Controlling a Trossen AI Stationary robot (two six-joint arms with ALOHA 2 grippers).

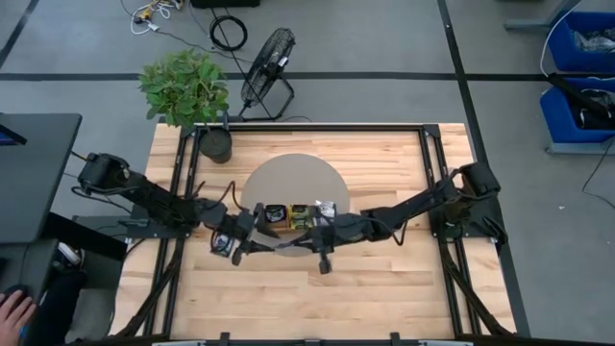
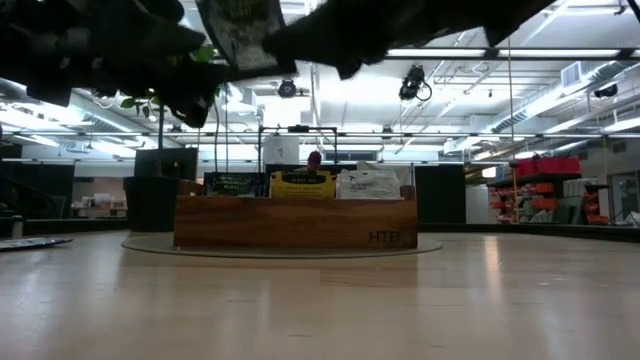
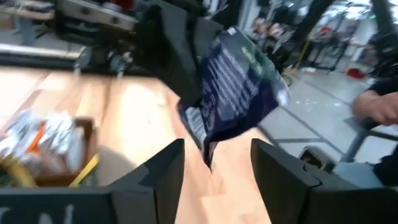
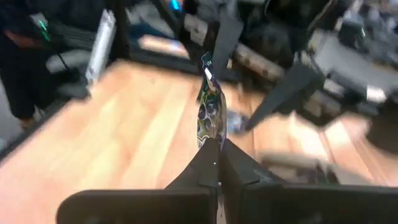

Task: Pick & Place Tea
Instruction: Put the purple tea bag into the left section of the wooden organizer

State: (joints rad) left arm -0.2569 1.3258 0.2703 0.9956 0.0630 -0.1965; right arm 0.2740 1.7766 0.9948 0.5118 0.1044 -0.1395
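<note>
One tea sachet [image 3: 233, 87], dark with green print, hangs in the air over the table's near middle; it also shows at the top of the low view [image 2: 240, 35]. My right gripper [image 4: 217, 149] reaches in from the table's right and is shut on it. My left gripper [image 3: 217, 174] faces it from the left and is open, with a finger on either side of the sachet's lower corner and touching nothing. Behind them the wooden tray [image 2: 295, 222] rests on a round mat [image 1: 293, 178]. It holds a dark-green, a yellow and a white sachet standing upright. My right gripper pinches the sachet's edge [image 4: 210, 134] between its two shut fingers, coming nearly level from the table's right. The sachet juts out past the fingertips, standing on edge and tilted, lifted clear of the table. Its far corner [image 3: 208, 155] reaches between my left fingers.
A potted plant [image 1: 187, 86] stands at the table's far left corner, and a fan [image 1: 269, 67] sits on the floor beyond it. A person's hand [image 1: 14, 312] shows off the table at the near left. Bare wood lies along the near edge [image 2: 320, 300].
</note>
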